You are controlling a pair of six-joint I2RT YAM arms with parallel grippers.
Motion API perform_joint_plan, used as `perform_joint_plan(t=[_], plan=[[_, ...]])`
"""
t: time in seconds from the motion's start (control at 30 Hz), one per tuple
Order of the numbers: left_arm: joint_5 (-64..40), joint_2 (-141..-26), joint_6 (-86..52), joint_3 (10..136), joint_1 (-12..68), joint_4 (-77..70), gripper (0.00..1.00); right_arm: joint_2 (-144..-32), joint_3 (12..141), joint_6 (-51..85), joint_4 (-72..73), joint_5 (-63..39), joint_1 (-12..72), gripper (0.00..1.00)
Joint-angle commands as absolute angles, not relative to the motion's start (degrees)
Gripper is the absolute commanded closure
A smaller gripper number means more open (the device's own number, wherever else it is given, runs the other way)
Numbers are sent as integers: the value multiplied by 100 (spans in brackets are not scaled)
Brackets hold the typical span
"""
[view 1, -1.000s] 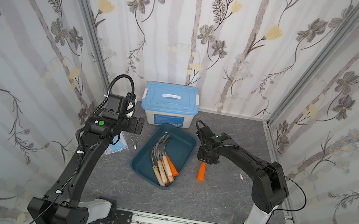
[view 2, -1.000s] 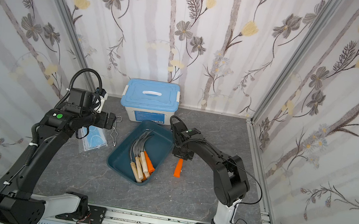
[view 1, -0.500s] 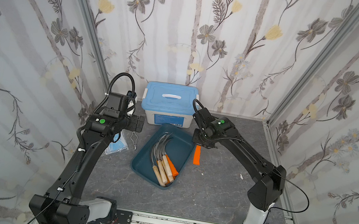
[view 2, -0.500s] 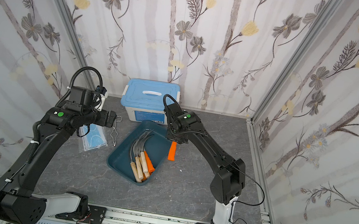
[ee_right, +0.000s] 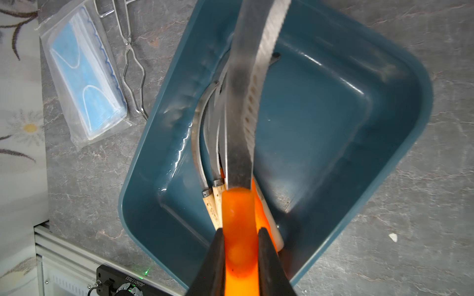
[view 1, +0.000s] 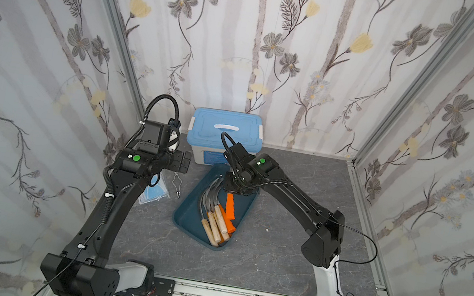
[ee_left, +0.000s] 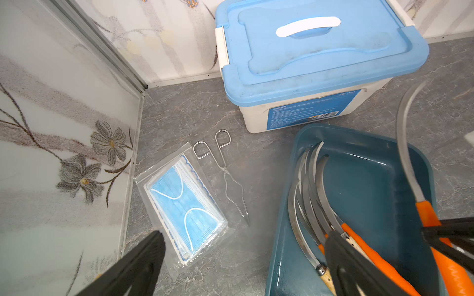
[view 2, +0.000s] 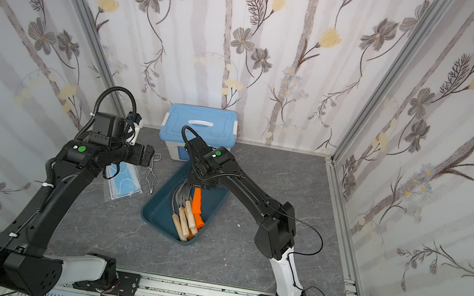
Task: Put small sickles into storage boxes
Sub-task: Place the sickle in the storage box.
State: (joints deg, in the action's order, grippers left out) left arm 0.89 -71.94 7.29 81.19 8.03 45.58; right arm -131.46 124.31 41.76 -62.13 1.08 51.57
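The storage box is a dark teal tray (view 1: 187,219) (view 2: 157,215) in the middle of the table. Several small sickles (view 1: 215,218) (view 2: 184,219) lie in it side by side, most with pale wooden handles. My right gripper (ee_right: 240,232) is shut on the orange handle of another sickle (ee_right: 238,205) and holds it above the tray (ee_right: 320,115), over the ones lying there. Its grey blade reaches toward the tray's far end. My left gripper (ee_left: 243,243) hangs open and empty over the table left of the tray (ee_left: 372,192).
A white box with a light-blue lid (view 1: 225,133) stands against the back wall just behind the tray. Wire tongs (view 1: 177,182) and a clear pack of blue face masks (view 1: 154,193) lie left of the tray. Papered walls close in three sides.
My right gripper has carried the orange-handled sickle from the table right of the tray up and left to over the tray. The left arm has barely moved.
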Motion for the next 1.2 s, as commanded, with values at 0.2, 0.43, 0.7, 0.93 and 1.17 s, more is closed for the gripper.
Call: perform_joint_plan(t=[0.2,0.43,0.7,0.93,1.17], plan=[[71,-7145,740,8115,800,4459,0,-13546,12480,3984,-5890,-237,5377,86],[71,-7067,784,8082,800,4458,0,-13847,12480,3901,-5803,-466,5486,86],[80,-7001,786,8033,800,4480,0,-14087,12480,3829,-5783,-492,5524,85],[73,-6892,754,7921,800,4496,0,-14240,12470,3697,-5791,-500,5564,84],[88,-6724,741,7758,800,4526,0,-14317,12463,3646,-5834,-418,5593,80]])
